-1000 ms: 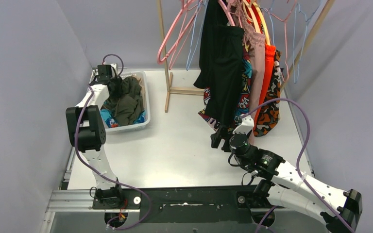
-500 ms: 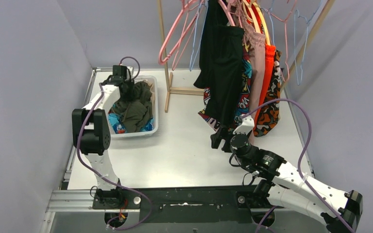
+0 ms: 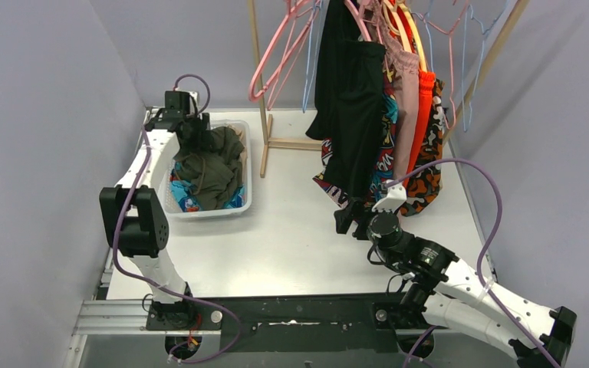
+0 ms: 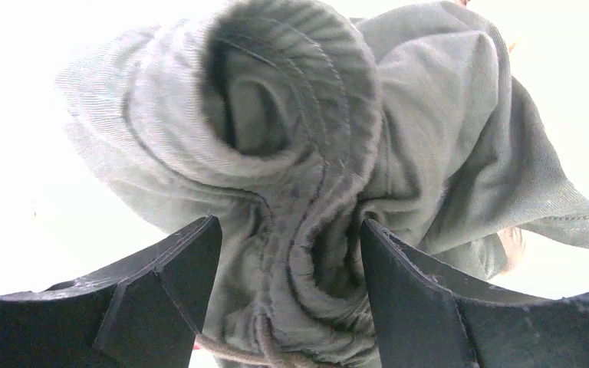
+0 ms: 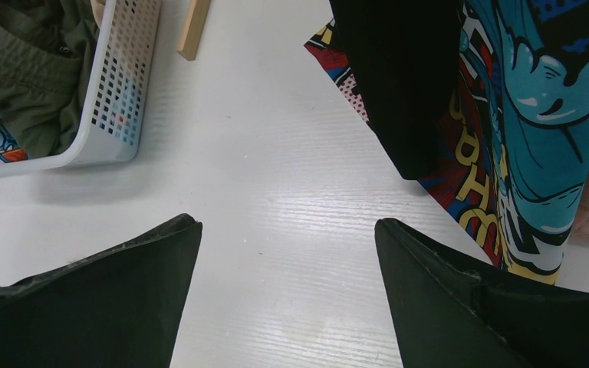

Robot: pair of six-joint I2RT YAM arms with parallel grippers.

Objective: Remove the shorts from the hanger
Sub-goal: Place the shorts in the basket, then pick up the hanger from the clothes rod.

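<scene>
Several shorts hang on hangers at the back: black shorts (image 3: 350,100) in front, then comic-print (image 3: 387,149), dusty pink (image 3: 408,92), orange (image 3: 423,126) and orange-black patterned (image 3: 431,175). Olive green shorts (image 3: 213,172) lie heaped in the white basket (image 3: 207,215) on top of teal shark-print ones (image 3: 185,201). My left gripper (image 3: 192,132) hovers over the heap, open, with the olive waistband (image 4: 314,115) bunched loosely between its fingers (image 4: 176,268). My right gripper (image 5: 287,224) stands open over bare table, just below the black shorts' hem (image 5: 406,77).
Empty pink and blue hangers (image 3: 280,57) dangle from the wooden rack (image 3: 259,92), whose foot (image 3: 291,143) rests on the table beside the basket. Grey walls close in on the left and right. The basket's perforated wall (image 5: 123,92) appears in the right wrist view.
My left gripper has opened and let go of the olive shorts, lifting slightly over the basket. The basket has slid a little to the right. The right arm has barely shifted.
</scene>
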